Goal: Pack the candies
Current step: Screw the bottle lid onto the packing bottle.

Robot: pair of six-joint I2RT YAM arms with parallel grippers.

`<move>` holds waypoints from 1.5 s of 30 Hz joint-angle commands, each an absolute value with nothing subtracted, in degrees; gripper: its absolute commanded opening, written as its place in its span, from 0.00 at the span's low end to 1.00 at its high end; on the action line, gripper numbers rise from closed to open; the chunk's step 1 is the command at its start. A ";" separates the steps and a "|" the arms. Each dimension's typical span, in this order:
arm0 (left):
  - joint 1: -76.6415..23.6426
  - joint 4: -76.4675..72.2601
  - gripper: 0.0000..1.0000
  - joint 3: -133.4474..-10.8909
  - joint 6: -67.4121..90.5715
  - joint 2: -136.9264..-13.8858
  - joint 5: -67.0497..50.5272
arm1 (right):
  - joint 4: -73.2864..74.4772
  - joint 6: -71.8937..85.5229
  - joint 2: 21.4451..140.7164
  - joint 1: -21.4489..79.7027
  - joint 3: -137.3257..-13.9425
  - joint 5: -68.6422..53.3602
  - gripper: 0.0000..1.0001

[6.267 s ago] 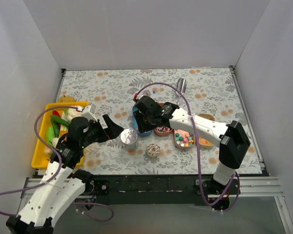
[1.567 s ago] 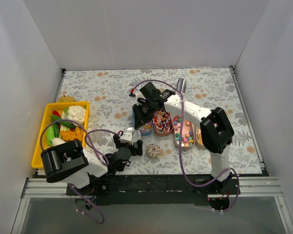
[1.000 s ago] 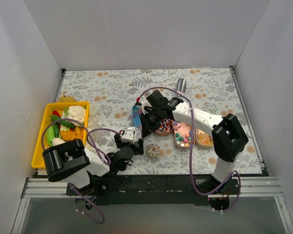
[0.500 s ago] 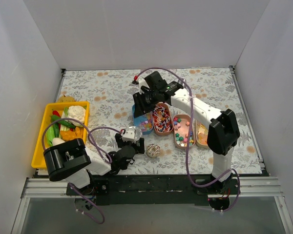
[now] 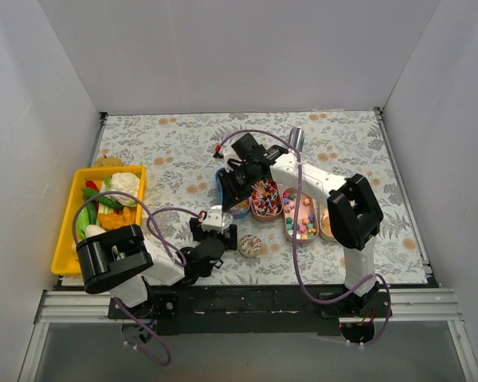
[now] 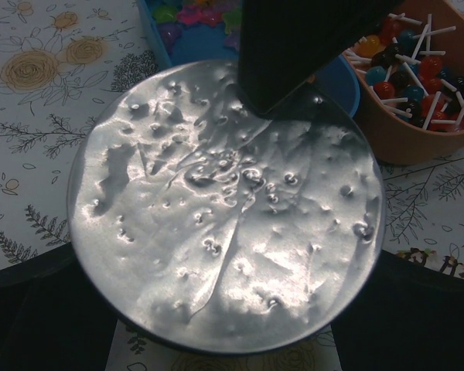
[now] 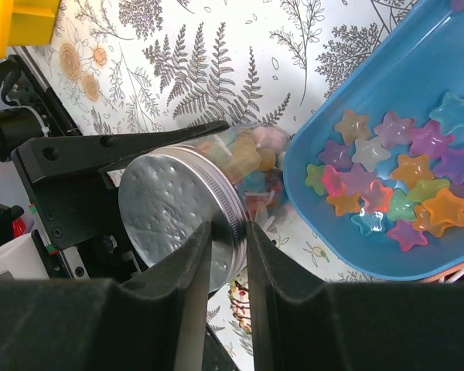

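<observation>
Blue tray just beside jar | jar part-full, clenched in L gripper | lid on, R gripper prob. nipping its rim | star candies loose in tray | we judge step: uncapping; next we need twist-off, L bracing.

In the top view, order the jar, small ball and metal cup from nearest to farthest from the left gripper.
1. jar, held in the left gripper.
2. small ball, just to its right.
3. metal cup, far back.
</observation>
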State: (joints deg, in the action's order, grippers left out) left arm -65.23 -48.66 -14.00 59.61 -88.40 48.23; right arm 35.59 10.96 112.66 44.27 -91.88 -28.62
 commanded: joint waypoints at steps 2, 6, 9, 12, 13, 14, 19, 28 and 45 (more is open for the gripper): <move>-65.48 -37.97 0.77 -12.13 64.42 -90.18 44.30 | 34.28 10.11 109.17 45.35 -86.32 -29.88 0.27; -65.48 -37.00 0.77 -12.57 65.13 -90.70 44.91 | 33.67 10.11 107.06 45.70 -81.48 -30.06 0.21; -65.48 -35.51 0.77 -13.53 66.09 -91.23 45.44 | 32.87 10.46 104.60 45.88 -77.53 -30.15 0.15; -65.48 -34.72 0.77 -13.71 66.97 -91.85 45.53 | 32.87 10.55 102.22 46.40 -74.54 -30.50 0.13; -65.48 -34.72 0.76 -13.54 67.23 -91.93 45.61 | 33.13 10.55 101.61 46.58 -74.10 -30.24 0.13; -65.48 -34.98 0.76 -13.45 67.15 -91.85 45.62 | 33.22 11.07 100.73 46.58 -73.74 -29.63 0.13; -66.18 -34.45 0.76 -13.54 67.06 -91.49 45.70 | 35.07 13.35 99.05 46.06 -79.96 -19.20 0.24; -67.94 -33.40 0.76 -13.62 68.20 -92.02 46.67 | 34.72 10.39 107.04 45.09 -95.95 -19.90 0.45; -67.94 -34.10 0.76 -12.39 69.08 -90.00 46.49 | 34.19 6.68 112.85 45.79 -92.29 -32.87 0.24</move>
